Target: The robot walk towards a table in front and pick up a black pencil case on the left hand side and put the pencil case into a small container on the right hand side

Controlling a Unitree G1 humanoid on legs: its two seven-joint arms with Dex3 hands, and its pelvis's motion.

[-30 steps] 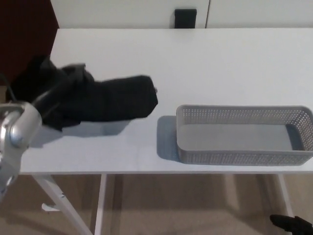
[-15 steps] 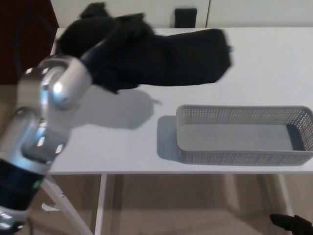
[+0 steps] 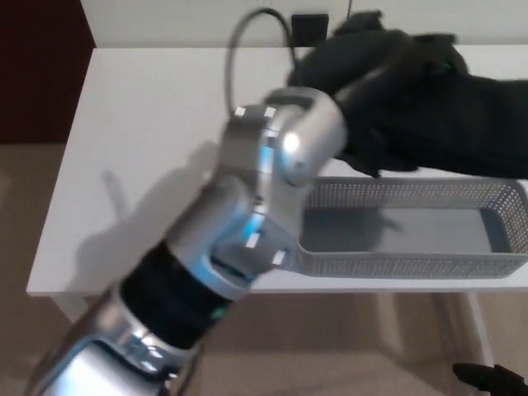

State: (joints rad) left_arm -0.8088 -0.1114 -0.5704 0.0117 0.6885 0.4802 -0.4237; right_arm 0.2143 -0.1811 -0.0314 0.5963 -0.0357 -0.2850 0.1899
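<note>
White surface (image 3: 140, 124) carries a grey mesh container (image 3: 412, 266) at right. Left hand (image 3: 375, 62), reaching across, grips the black pencil case (image 3: 470, 124) aloft above the container's far rim; released here, the case may catch that rim and fall outside

The black, soft, long case (image 3: 474, 124) hangs roughly level in the air, gripped at its left end by the left hand (image 3: 375, 62), over the far rim of the grey, perforated, rectangular container (image 3: 412, 266), which stands upright and empty near the table's right front edge.
</note>
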